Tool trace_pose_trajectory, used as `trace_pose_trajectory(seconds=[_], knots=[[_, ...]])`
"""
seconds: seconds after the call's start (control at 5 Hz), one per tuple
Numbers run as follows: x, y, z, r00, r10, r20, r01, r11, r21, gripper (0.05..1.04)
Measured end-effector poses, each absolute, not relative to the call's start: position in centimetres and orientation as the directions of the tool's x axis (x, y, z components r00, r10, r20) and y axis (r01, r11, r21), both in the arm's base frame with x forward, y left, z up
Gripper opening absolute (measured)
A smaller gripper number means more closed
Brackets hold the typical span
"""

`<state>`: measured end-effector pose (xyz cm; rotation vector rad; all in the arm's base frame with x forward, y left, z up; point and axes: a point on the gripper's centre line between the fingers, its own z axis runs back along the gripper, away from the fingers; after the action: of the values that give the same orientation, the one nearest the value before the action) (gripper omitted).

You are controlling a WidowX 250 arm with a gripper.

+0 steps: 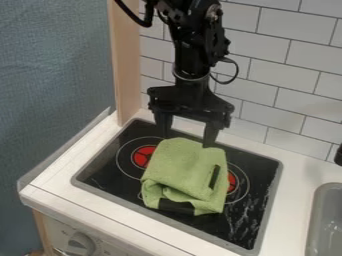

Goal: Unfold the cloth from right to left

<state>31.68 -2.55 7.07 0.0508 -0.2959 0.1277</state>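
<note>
- Green cloth [182, 172], folded in layers, lying on the black cooktop [244, 217].
- End effector [187, 140]: fingers apart, at the cloth's far edge.
- Progress, as judged: no unfolding evident; the whole right-to-left opening is left to do.

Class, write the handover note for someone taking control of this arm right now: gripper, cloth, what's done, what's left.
Gripper: open, fingers spread, hanging at the cloth's far edge; whether it touches the cloth, I cannot tell.
Cloth: green, folded into a compact bundle on the black cooktop, partly covering the red burner marks.
Done: no unfolding to see; the layers lie folded over one another.
Left: grip a top layer, draw it from right to left, release.
</note>
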Motion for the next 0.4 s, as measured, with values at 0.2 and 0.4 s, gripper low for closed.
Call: trace_pose_trajectory(seconds=[0.2,0.4], knots=[[31.3,-2.6,6.2,0.957,0.124,0.264,-0.139,0.989,0.040,0.999],[30.9,-2.6,5.1,0.965,0.142,0.219,-0.163,0.983,0.084,0.999]])
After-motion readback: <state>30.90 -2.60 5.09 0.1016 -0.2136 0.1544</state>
